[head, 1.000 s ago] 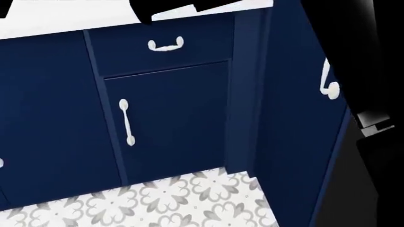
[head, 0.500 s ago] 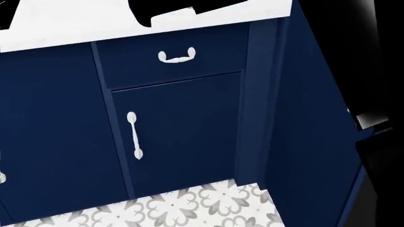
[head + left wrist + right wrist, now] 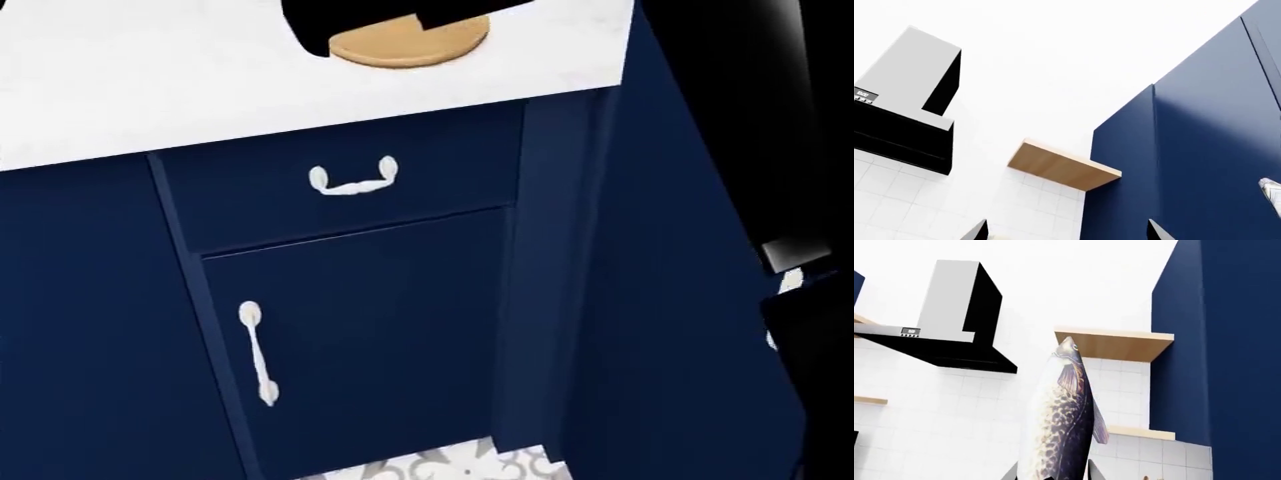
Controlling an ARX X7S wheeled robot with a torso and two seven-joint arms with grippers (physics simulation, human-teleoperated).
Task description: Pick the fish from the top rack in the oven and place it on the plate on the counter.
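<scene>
Already the right gripper's (image 3: 1053,475) jaws clench the fish (image 3: 1059,415), held upright; the left jaws stand released, empty. Carry it level over the worktop (image 3: 160,80) and lower gently onto the wooden plate (image 3: 407,42) beyond.

A home kitchen: navy cabinets (image 3: 360,330) with white handles (image 3: 354,180) under a marble-look table (image 3: 160,80), white wall tiles (image 3: 941,425), a range hood (image 3: 954,320), wooden shelves (image 3: 1064,165), patterned floor tiles (image 3: 454,468).

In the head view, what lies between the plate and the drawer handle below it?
Bare white counter, then its front edge and navy drawer front; nothing else between plate and handle.
</scene>
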